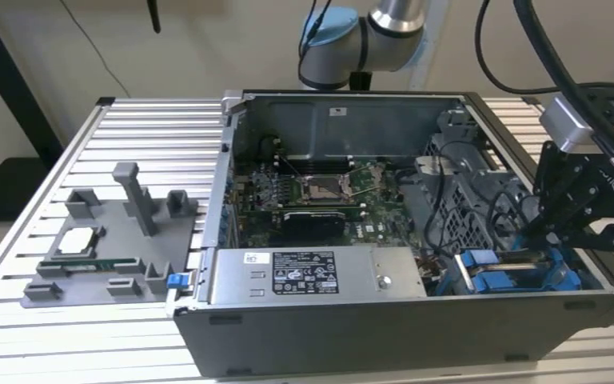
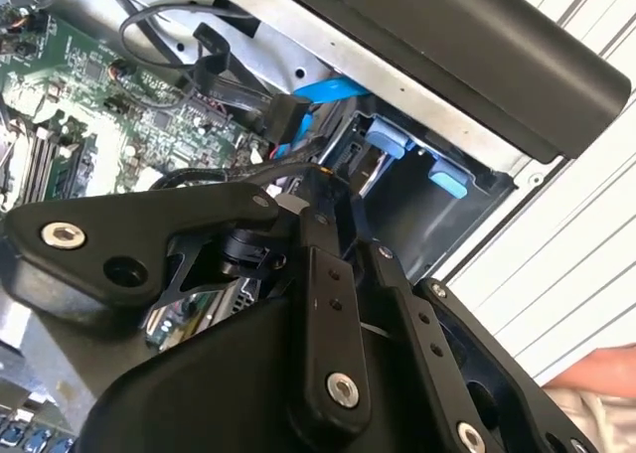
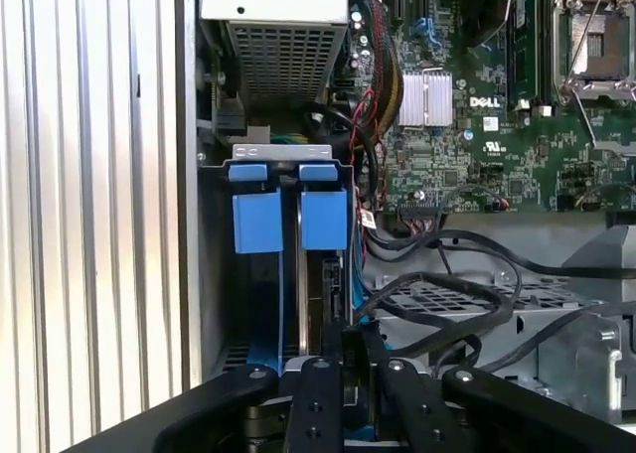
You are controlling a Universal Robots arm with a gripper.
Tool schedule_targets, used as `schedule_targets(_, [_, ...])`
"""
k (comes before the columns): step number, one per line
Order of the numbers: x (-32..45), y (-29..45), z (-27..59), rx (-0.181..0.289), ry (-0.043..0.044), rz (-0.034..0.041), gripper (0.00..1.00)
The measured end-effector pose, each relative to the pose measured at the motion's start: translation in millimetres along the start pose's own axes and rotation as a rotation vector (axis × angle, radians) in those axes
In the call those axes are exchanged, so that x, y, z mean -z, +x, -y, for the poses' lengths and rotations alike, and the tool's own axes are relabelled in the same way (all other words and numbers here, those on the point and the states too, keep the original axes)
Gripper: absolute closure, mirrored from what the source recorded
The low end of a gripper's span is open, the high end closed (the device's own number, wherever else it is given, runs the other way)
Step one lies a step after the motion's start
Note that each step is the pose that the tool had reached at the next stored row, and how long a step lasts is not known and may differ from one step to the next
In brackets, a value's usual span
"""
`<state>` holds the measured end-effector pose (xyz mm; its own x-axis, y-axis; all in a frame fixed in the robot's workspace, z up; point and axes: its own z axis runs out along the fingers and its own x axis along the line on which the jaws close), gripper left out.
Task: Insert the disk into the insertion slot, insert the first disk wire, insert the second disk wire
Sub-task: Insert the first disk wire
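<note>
Nearest to both wrist cameras, the black linkage of the gripper (image 3: 355, 342) was seen, positioned inside the open computer case (image 1: 392, 340) at the exterior view's right. The claw was clenched, its tip being set among dark parts. It was set at the mouth of the insertion slot (image 3: 281, 152), the grey bay against the case wall, just beside the slatted aluminium table (image 3: 89, 215). Two blue plastic tabs (image 3: 257, 222) were stood side by side within the slot, parted by a thin upright metal strip. The disk could not be picked out for certain among them. A blue flat cable (image 2: 333, 87) was draped over the bay's edge in the second wrist view, with a black connector (image 2: 288, 123) just beside it. Black cables (image 3: 447, 319) were looped across the perforated cage (image 3: 422, 296) next to the slot. Beyond, the green motherboard (image 3: 467, 145) and the grey power-supply box (image 1: 307, 276) were shown. A grey fixture (image 1: 115, 240) was laid on the table, right beside the case, at the exterior view's left.
</note>
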<state>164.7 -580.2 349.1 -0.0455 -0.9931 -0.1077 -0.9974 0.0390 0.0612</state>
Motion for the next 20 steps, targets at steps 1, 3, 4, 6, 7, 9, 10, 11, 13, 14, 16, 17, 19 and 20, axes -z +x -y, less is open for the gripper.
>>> schedule_targets(1, [0.0, 0.0, 0.0, 0.0, 0.0, 0.0, 1.0])
schedule_targets(3, [0.0, -0.1, 0.9, 0.0, -0.0001, 0.0, 1.0])
schedule_targets(4, [-0.3, -0.1, 1.5, 0.0, 0.0, 0.0002, 1.0])
schedule_targets(6, [-1.1, 0.1, 2.1, 0.0, 0.0, 0.0, 1.0])
schedule_targets(7, [-1.8, 0.3, 2.2, 0.0, 0.0, 0.0001, 1.0])
schedule_targets(9, [-2.8, 0.7, 2.5, 0.0, 0.0, -0.0001, 1.0])
schedule_targets(10, [-3.3, 1.0, 2.6, 0.0, 0.0, 0.0001, 1.0])
schedule_targets(11, [-3.9, 1.2, 2.7, 0.0, 0.0, 0.0001, 1.0])
schedule_targets(13, [-5.2, 1.8, 2.8, 0.0, 0.0, 0.0002, 1.0])
schedule_targets(14, [-5.7, 2.0, 2.8, 0.0, 0.0, 0.0, 1.0])
schedule_targets(16, [-7.0, 2.3, 2.9, 0.0, 0.0, 0.0, 1.0])
schedule_targets(17, [-7.5, 2.3, 3.0, 0.0, 0.0, -0.0001, 1.0])
schedule_targets(19, [-8.4, 2.5, 3.0, 0.0, 0.0, -0.0001, 1.0])
schedule_targets(20, [-8.5, 2.4, 3.0, 0.0, 0.0, -0.0001, 1.0])
